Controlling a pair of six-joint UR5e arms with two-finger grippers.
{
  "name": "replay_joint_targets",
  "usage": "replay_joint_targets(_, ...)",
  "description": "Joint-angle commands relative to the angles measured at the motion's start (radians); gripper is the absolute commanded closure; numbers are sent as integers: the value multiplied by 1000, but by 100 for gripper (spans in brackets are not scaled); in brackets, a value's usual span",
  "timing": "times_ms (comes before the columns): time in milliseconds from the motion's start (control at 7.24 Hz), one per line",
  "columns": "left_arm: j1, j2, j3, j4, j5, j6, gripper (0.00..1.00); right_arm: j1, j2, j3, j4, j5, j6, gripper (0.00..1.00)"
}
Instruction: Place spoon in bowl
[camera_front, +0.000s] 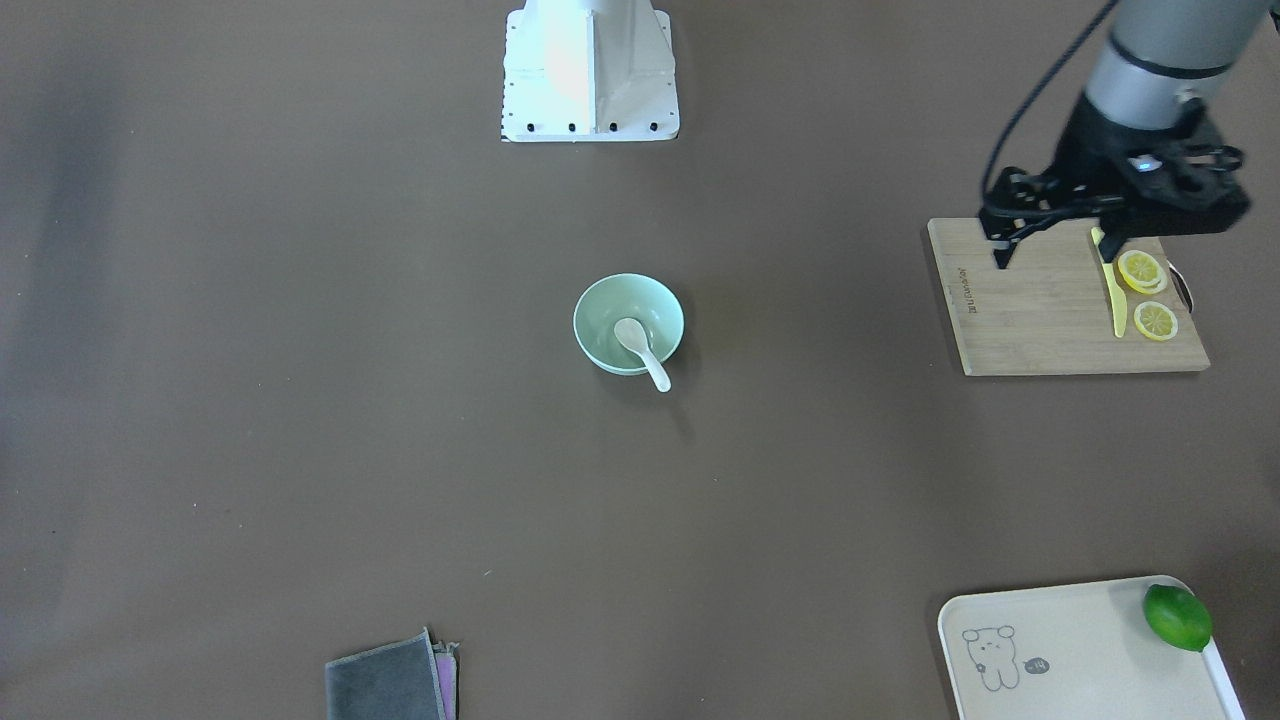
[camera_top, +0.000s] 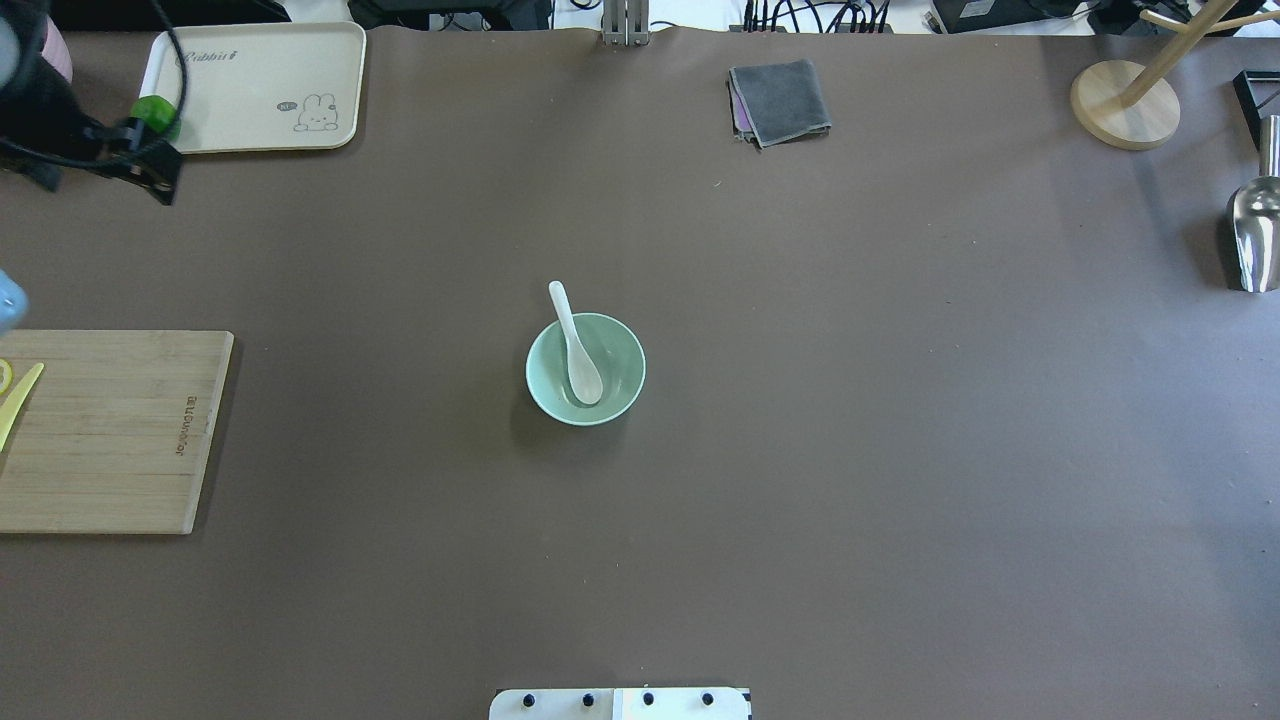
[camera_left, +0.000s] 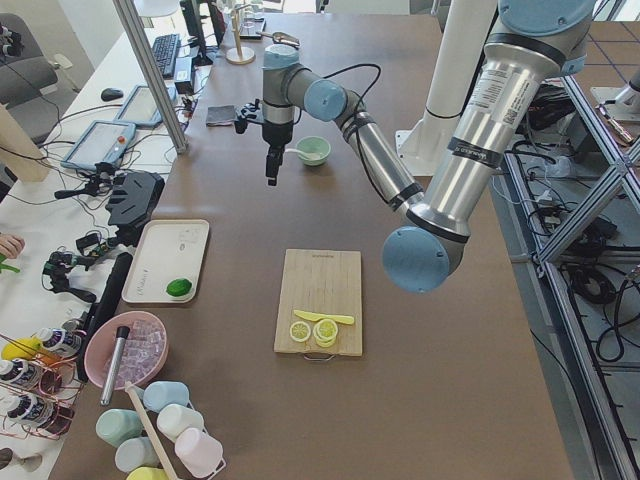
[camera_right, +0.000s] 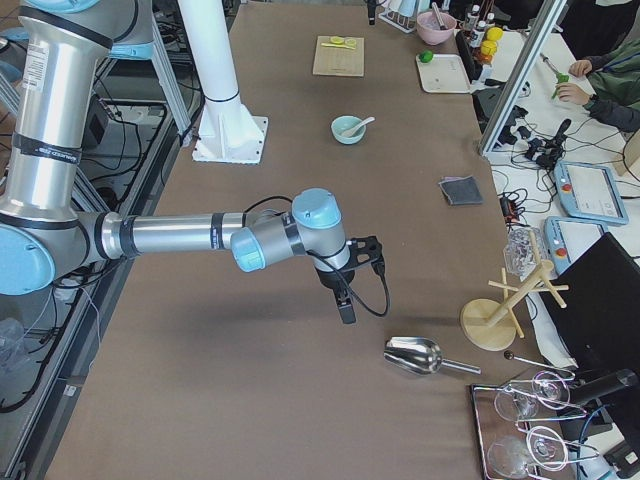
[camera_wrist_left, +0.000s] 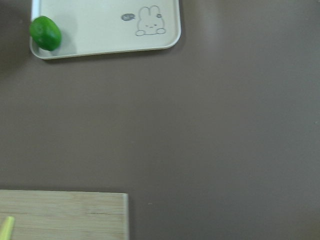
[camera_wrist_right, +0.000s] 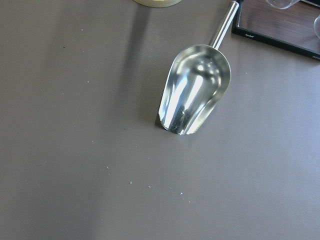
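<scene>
The white spoon (camera_front: 642, 352) lies in the mint-green bowl (camera_front: 600, 318) at the table's middle, scoop inside and handle resting over the rim. Both show in the overhead view too: spoon (camera_top: 576, 343), bowl (camera_top: 618, 378). My left gripper (camera_front: 1002, 252) hangs high above the wooden cutting board, far from the bowl, and is open and empty; it also shows in the overhead view (camera_top: 160, 180). My right gripper (camera_right: 346, 308) shows only in the exterior right view, above bare table near a metal scoop; I cannot tell whether it is open or shut.
A cutting board (camera_front: 1040, 320) carries lemon slices (camera_front: 1141, 270) and a yellow knife (camera_front: 1117, 300). A cream tray (camera_front: 1060, 650) holds a lime (camera_front: 1177, 617). A grey cloth (camera_top: 780, 100), a metal scoop (camera_wrist_right: 195, 95) and a wooden stand (camera_top: 1125, 103) sit along the table's edges.
</scene>
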Motion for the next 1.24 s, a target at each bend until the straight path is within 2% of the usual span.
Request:
replay_joint_targets(0, -234, 136, 75, 26, -129, 454, 2, 140, 38, 16, -164, 101, -118, 0)
replay_joint_targets(138, -249, 187, 78, 26, -131, 497, 1, 136, 125, 99, -440, 99, -122, 0)
replay_joint_targets(276, -253, 238, 83, 32, -167, 499, 2, 139, 154, 130, -598, 87, -150, 0)
replay_joint_targets(415, -266, 332, 81, -39, -206, 500, 2, 139, 70, 98, -541, 120, -223, 0)
replay_joint_targets(553, -307, 356, 124, -84, -215, 500, 1, 139, 28, 30, -427, 137, -228, 0)
replay_joint_targets(691, -315, 385, 127, -104, -215, 500, 1, 139, 18, -67, -332, 145, -227, 0)
replay_joint_targets(829, -335, 436, 129, -165, -218, 500, 1, 139, 18, -124, -256, 173, -225, 0)
replay_joint_targets(1106, -361, 584, 188, -416, -330, 496, 2, 139, 18, -150, -220, 184, -223, 0)
